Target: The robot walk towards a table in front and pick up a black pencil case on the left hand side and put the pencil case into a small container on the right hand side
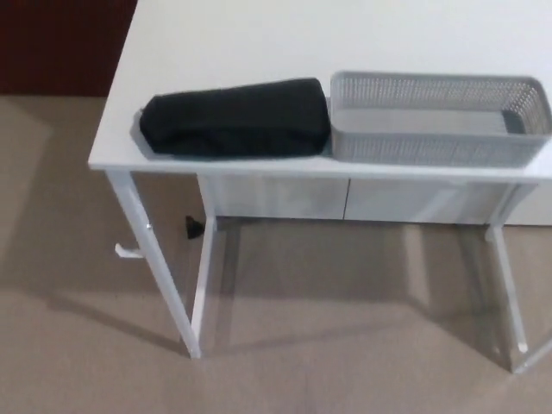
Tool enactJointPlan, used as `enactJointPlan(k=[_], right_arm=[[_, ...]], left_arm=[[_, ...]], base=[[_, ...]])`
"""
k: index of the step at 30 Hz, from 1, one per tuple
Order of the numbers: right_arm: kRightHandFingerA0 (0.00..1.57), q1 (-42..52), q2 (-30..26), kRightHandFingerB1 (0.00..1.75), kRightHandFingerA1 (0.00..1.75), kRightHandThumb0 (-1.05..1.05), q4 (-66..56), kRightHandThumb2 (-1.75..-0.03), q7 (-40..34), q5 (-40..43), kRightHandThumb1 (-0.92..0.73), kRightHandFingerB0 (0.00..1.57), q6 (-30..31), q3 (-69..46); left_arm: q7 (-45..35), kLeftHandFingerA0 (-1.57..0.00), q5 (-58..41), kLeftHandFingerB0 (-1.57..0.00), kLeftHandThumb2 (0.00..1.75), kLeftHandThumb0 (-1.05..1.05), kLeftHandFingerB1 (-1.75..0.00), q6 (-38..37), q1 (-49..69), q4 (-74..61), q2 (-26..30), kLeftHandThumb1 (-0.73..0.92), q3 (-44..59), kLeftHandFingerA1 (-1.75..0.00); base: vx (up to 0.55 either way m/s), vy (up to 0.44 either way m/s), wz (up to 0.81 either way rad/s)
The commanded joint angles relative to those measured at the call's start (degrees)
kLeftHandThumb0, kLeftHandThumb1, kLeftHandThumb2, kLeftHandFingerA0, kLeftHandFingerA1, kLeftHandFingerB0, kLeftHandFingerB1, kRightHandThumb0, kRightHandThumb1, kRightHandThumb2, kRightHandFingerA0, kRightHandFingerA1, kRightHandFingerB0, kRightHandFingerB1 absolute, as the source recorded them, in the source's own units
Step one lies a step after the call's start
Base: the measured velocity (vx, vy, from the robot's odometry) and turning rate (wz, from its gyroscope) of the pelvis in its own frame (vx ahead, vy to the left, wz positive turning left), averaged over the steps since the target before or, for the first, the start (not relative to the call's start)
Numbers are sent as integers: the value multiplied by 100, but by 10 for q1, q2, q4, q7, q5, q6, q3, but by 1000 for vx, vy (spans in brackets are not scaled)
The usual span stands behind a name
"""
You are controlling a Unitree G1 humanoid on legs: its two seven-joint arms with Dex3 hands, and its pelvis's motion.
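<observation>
The black pencil case (235,119) lies flat near the front left corner of the white desk (259,34). Its right end is right up against the grey mesh container (431,148). The robot's hands do not show, so I cannot tell how they are.

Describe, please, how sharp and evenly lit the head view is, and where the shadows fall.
Head view: softly blurred throughout; the white table top is bright and nearly featureless; the black pencil case shows little surface detail; the grey mesh container stays legible; soft table shadows lie on the beige carpet below.
</observation>
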Motion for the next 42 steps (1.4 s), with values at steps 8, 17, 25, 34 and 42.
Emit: enactJointPlan(k=[8, 17, 25, 34, 42], right_arm=[[52, 0, 4, 53, 69, -18, 14, -82, -10, -11, -37, 24, -12, 7], [52, -4, 7, 53, 69, -16, 5, -82, -7, -4, -37, 24, -2, 4], [52, -1, 1, 53, 69, -16, 7, -82, -5, -2, -37, 23, -2, 0], [52, 3, -3, 53, 69, -15, 5, -82, -5, -8, -38, 24, -11, 4], [53, -4, -5, 54, 69, -16, 1, -82, -5, -7, -37, 25, -4, 2]], left_arm=[[6, -56, 7, -45, 53, -11, -40, -10, -1, 1, 19, 47, 1, -51], [10, -54, 8, -46, 54, -10, -40, -15, -11, 4, 22, 49, -1, -51], [15, -55, 10, -45, 53, -11, -40, -10, -7, -1, 16, 47, -6, -50], [13, -54, 8, -46, 53, -10, -40, -11, -7, 3, 15, 46, -4, -50], [9, -54, 7, -45, 53, -10, -40, -9, -15, -1, 14, 48, -6, -51]], base=[[270, 170, -23], [72, 0, 5], [14, -165, -3], [24, 40, -3], [6, 103, 7]])
